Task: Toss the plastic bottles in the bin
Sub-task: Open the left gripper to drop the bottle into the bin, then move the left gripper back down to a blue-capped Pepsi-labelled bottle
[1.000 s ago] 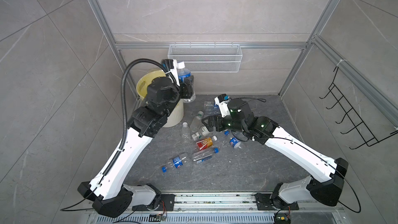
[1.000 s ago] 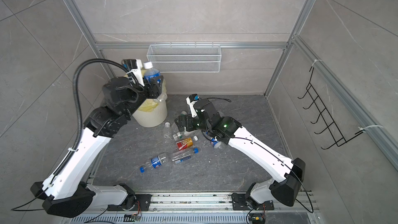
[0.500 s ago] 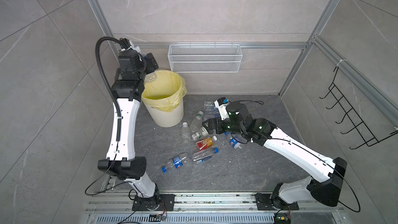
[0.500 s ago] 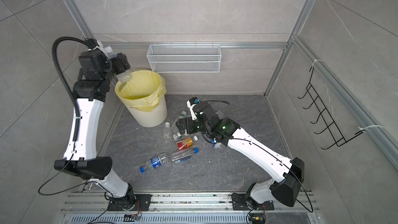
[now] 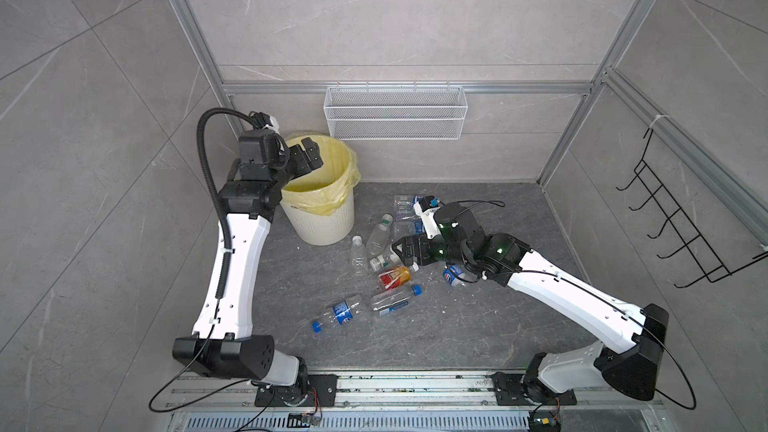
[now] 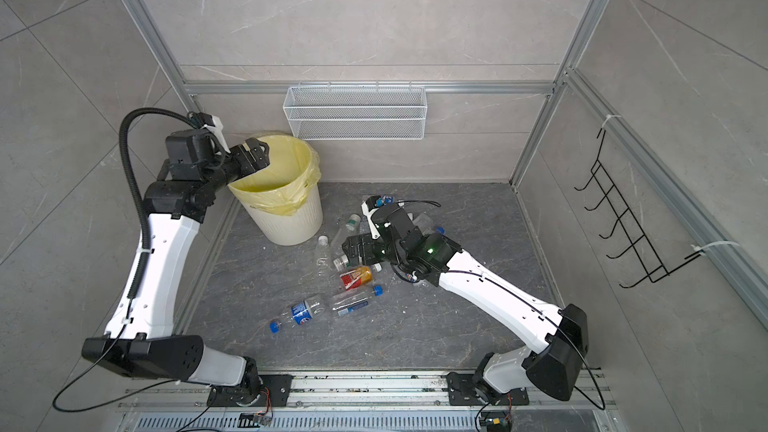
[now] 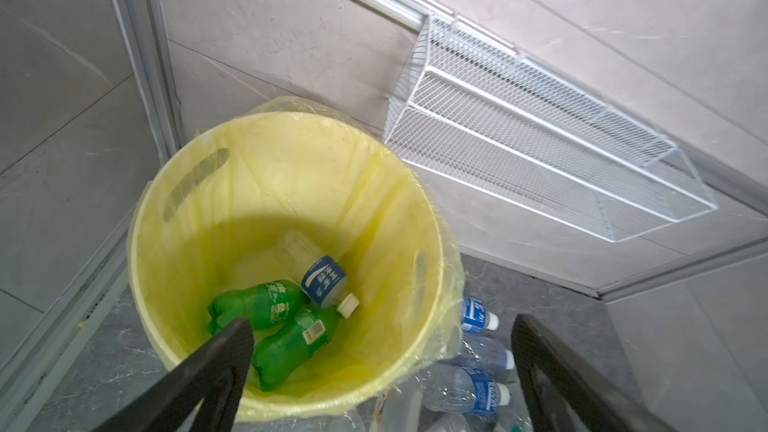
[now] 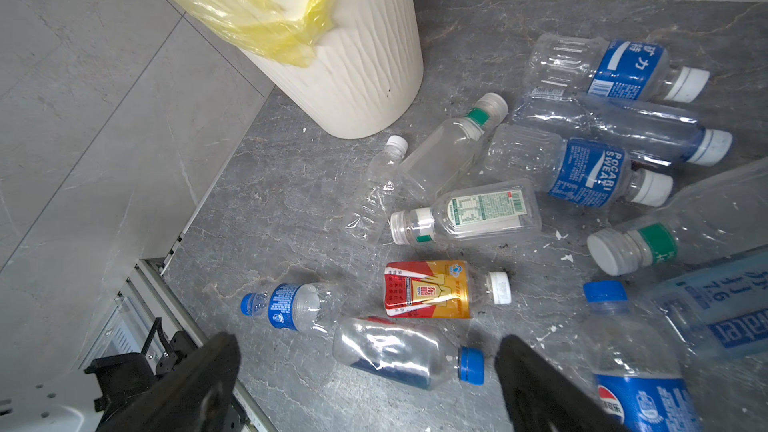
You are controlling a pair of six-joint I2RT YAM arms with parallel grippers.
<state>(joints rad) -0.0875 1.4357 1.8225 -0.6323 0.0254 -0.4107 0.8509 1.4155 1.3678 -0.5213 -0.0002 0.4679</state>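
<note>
The bin (image 5: 328, 228), cream-white with a yellow bag, stands at the back left in both top views. My left gripper (image 5: 308, 156) hangs open and empty over its rim (image 7: 291, 403). Inside lie two green bottles (image 7: 255, 305) and a blue-labelled one (image 7: 325, 281). Several plastic bottles lie on the grey floor right of the bin (image 6: 291, 222), among them an orange-red labelled one (image 5: 392, 277) and a clear blue-capped one (image 8: 399, 353). My right gripper (image 5: 402, 252) hovers open just above this pile, nothing between its fingers (image 8: 216, 363).
A white wire mesh basket (image 5: 395, 118) hangs on the back wall, close to the bin. A black wire rack (image 5: 681, 218) is fixed to the right wall. Aluminium posts frame the corners. The arm bases sit on a rail (image 5: 374, 384) at the front.
The left gripper held a blue-labelled bottle above the bin; it has opened, and the bottle now lies in the bin. The right arm has barely moved.
</note>
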